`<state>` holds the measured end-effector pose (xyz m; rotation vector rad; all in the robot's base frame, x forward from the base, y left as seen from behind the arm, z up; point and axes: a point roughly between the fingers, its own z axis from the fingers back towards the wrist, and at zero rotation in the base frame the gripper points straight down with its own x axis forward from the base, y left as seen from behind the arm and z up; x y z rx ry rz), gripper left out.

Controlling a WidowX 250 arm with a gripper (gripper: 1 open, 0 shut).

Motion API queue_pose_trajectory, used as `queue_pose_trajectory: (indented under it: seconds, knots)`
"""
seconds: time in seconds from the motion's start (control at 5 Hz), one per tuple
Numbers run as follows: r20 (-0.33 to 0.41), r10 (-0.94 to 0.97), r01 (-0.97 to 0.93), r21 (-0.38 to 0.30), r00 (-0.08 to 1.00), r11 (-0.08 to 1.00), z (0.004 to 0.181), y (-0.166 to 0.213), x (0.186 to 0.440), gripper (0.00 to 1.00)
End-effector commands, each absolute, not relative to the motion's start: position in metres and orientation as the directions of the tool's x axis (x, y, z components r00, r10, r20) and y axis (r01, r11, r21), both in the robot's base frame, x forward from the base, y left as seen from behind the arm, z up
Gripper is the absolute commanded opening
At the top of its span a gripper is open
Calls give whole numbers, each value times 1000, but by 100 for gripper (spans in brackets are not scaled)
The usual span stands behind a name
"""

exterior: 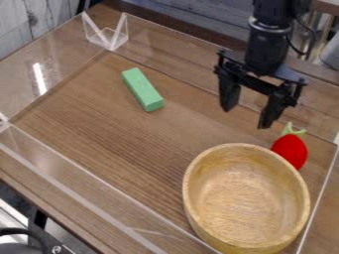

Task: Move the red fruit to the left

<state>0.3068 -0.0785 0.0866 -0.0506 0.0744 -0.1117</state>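
The red fruit (291, 149), glossy with a small green leafy top, lies on the wooden table at the right edge, just right of the wooden bowl's rim. My gripper (249, 109) hangs pointing down a little above and to the left of the fruit. Its two dark fingers (228, 94) stand apart, open, with nothing between them. The right finger's tip comes close to the fruit's green top without touching it.
A large wooden bowl (219, 164) sits at the front right. A green rectangular block (143, 89) lies left of centre. Clear plastic walls (54, 164) border the table, with a clear stand (105, 33) at the back left.
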Motion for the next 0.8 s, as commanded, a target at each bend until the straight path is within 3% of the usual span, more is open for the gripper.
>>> queue_pose_trajectory:
  seconds: [0.0,0.4,0.6]
  knots:
    - [9,-141,142,-69,990,987,99,-90,328,100]
    - [61,-185,190,-97,981,977,98,-144,316,100]
    - [87,-174,181,-90,981,979,106,-151,311,100]
